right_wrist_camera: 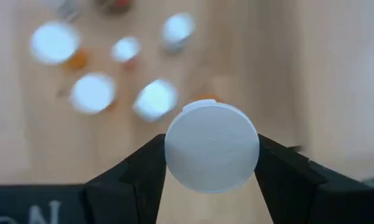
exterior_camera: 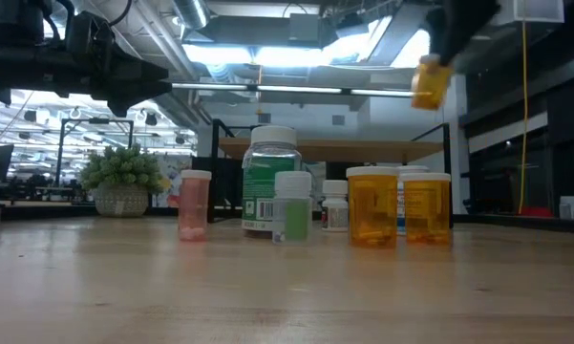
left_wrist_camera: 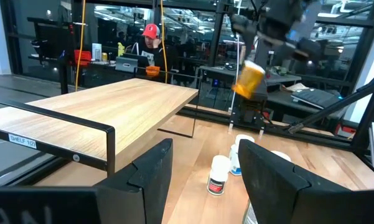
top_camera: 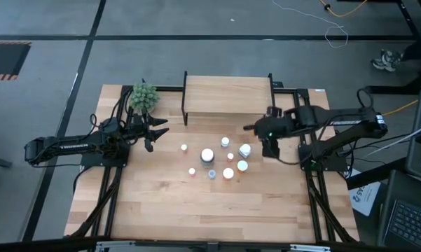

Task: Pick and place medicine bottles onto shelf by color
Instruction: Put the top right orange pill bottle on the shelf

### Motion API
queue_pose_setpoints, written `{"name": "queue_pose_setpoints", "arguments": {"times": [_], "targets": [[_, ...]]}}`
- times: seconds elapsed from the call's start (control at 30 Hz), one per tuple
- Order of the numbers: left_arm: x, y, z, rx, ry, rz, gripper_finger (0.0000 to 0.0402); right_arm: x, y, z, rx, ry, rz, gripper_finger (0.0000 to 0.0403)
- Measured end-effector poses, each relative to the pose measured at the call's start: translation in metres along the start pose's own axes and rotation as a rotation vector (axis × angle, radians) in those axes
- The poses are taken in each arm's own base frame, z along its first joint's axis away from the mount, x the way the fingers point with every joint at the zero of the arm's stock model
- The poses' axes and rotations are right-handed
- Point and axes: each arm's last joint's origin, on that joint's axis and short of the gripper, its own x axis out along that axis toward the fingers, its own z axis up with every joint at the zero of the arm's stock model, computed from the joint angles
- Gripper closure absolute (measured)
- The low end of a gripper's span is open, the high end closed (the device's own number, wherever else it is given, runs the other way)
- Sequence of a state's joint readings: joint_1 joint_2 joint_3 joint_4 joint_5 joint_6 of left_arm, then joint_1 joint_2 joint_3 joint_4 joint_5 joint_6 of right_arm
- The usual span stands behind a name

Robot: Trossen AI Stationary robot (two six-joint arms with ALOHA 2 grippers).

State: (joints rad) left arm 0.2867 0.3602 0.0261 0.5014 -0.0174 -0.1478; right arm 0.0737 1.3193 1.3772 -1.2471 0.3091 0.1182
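The right claw is closed on an orange bottle, pinching it by the white cap with one finger on each side, and holds it well above the counter, just right of the bottle cluster and near the right front corner of the shelf. The bottle hangs below the claw, slightly tilted in the low view. It looks light and stiff, a small plastic cylinder with a smooth round cap, so I judge it could slip or swing if the grip on the cap is shallow; the cap's sides or the body just under it seem the surest places to hold. The shelf top appears bare in the high view and lies far of the cluster. On the counter the other bottles stand upright and close together: a pink one at the left, a larger green one with a small green one in front, a small white one, and two orange ones at the right. The left claw waits open and empty, left of the cluster, beside the plant.
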Motion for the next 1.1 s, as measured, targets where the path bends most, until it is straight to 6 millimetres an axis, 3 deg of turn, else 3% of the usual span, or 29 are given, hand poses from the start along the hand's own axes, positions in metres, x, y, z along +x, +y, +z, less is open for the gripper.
{"name": "queue_pose_setpoints", "arguments": {"times": [0.2,0.47,0.63,0.8,0.97,1.1], "targets": [[0.000,0.000,0.000,0.000,0.000,0.000,0.0223,-0.017,-0.032,0.011,0.046,-0.071,-0.216,0.0187],[0.000,0.000,0.000,-0.001,-0.001,0.000,0.0223,-0.012,-0.096,0.015,0.195,-0.097,-0.355,0.0187],[0.000,0.000,0.000,-0.002,-0.001,0.000,0.0223,0.003,-0.140,0.011,0.269,-0.095,-0.306,0.0187],[0.000,0.000,0.000,-0.002,0.000,0.000,0.0223,0.032,-0.176,0.000,0.378,-0.001,-0.200,0.0187],[0.000,0.000,0.000,-0.003,0.000,0.000,0.0223,0.060,-0.193,-0.007,0.432,0.111,-0.136,0.0187],[0.000,0.000,0.000,-0.003,-0.001,0.000,0.0223,0.067,-0.195,-0.008,0.435,0.144,-0.124,0.0187]]}}
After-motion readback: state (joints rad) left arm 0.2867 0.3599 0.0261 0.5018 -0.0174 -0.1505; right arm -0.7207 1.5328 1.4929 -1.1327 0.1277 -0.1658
